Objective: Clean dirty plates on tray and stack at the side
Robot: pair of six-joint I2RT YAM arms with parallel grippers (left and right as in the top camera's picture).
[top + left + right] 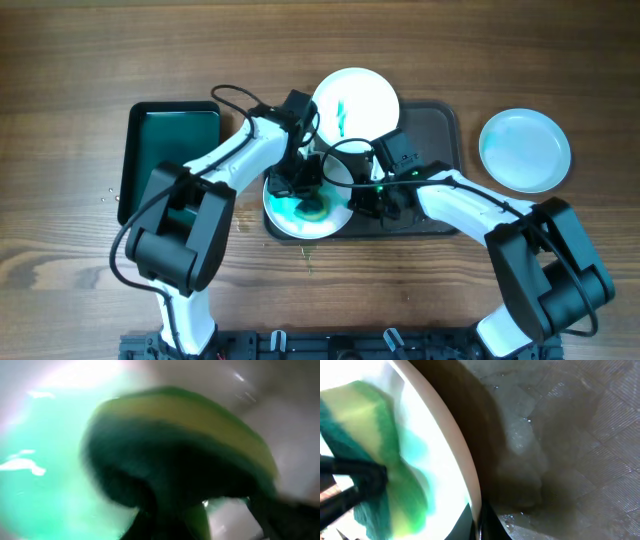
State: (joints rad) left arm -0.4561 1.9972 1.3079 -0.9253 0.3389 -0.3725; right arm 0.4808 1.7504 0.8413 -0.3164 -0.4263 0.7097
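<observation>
the left gripper (305,183) is clenched on a sponge (190,425), a soft pad with a yellow layer and a rough green one, folded where the dark fingers (355,472) squeeze it. the sponge is pressed flat on the smeared plate (285,222), a round, white, glossy, shallow dish with a raised rim and a teal-green wash across its middle. that dish sits at the front left corner of the tray (440,125) and overhangs its left edge. the tray is a dark brown-grey rounded rectangle with a low rim. in the right wrist view its fine mesh-like surface looks wet and filmy. the right gripper (372,198) is at the right rim of the same dish, and in that view its dark fingers show on either side of the rim, pinched onto it. a second plate (365,95), marked with a thin teal streak, lies across the tray's far edge. a third plate (525,150), with no marks on it, rests on the bare wooden table (60,80) toward the right edge. a smaller black tray (170,150) with a green inside sits toward the left edge.
</observation>
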